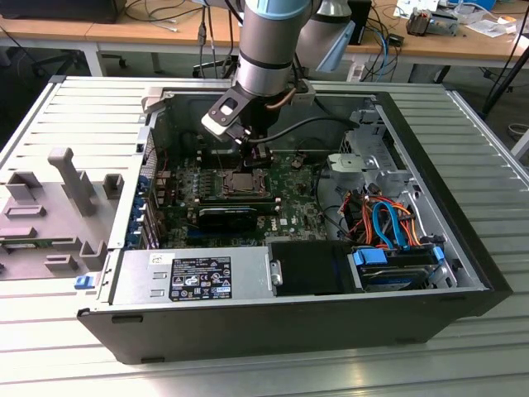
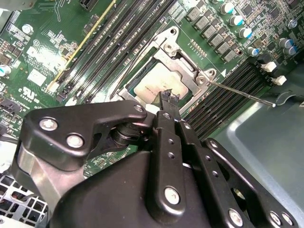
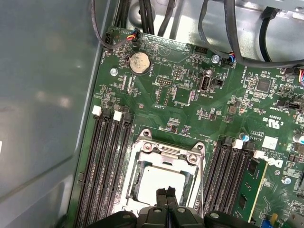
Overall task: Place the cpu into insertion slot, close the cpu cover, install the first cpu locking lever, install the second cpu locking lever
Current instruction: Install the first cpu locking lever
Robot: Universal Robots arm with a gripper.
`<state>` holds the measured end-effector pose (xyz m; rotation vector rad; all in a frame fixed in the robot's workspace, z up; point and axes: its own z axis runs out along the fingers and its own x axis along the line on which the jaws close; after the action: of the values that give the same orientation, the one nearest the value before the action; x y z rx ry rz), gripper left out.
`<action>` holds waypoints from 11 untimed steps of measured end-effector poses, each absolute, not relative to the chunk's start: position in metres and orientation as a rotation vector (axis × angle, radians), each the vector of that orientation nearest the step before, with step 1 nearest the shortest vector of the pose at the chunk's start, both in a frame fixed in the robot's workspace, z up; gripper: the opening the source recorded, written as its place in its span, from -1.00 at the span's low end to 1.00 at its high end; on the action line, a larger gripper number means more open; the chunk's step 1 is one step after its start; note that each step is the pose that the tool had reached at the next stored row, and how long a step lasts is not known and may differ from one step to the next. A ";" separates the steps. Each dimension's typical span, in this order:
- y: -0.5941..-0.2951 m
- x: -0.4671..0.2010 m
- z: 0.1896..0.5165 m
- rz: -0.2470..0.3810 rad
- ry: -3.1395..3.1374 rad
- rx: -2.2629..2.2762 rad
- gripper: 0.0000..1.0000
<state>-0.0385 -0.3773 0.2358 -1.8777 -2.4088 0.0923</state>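
Ribbed metal desk (image 1: pixel 83 116) carries a blocky grey plastic fixture (image 1: pixel 70 178) at the exterior view's left, beside an open black computer case (image 1: pixel 248 331). Inside the case, a boxy labelled power supply (image 1: pixel 198 277) sits along the wall nearest the camera, with the green motherboard (image 1: pixel 297 190) behind it. The arm hangs from above at mid-board, its black end effector (image 1: pixel 252 161) over the insertion slot (image 3: pixel 135 186), a small square socket rimmed in silvery metal. In both wrist views the slim fingers are pressed together, their tips just above the cpu (image 3: pixel 164 180), a flat matte-silver square seated in the slot. The cpu cover (image 3: pixel 169 156), a thin metal frame, lies around it. Whether the tips touch the cpu cannot be told. In the second wrist view a thin wire locking lever (image 2: pixel 242 93) juts from the socket's corner across long black memory slots (image 2: pixel 223 102). At the exterior view's right are a perforated grey drive cage (image 1: pixel 372 157) and orange and blue cables (image 1: pixel 384 219).
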 end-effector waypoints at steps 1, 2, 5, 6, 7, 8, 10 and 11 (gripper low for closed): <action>-0.377 -0.039 0.236 0.092 -2.410 -1.876 -0.79; -0.377 -0.039 0.236 0.093 -2.411 -1.875 -0.79; -0.377 -0.039 0.236 0.093 -2.413 -1.872 -0.79; -0.377 -0.039 0.236 0.093 -2.414 -1.871 -0.79; -0.377 -0.039 0.236 0.093 -2.415 -1.870 -0.79; -0.377 -0.039 0.236 0.093 -2.415 -1.870 -0.79; -0.377 -0.039 0.236 0.093 -2.417 -1.868 -0.79; -0.377 -0.039 0.236 0.093 -2.418 -1.866 -0.79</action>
<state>-0.0386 -0.3773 0.2358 -1.8664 -2.4179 0.0931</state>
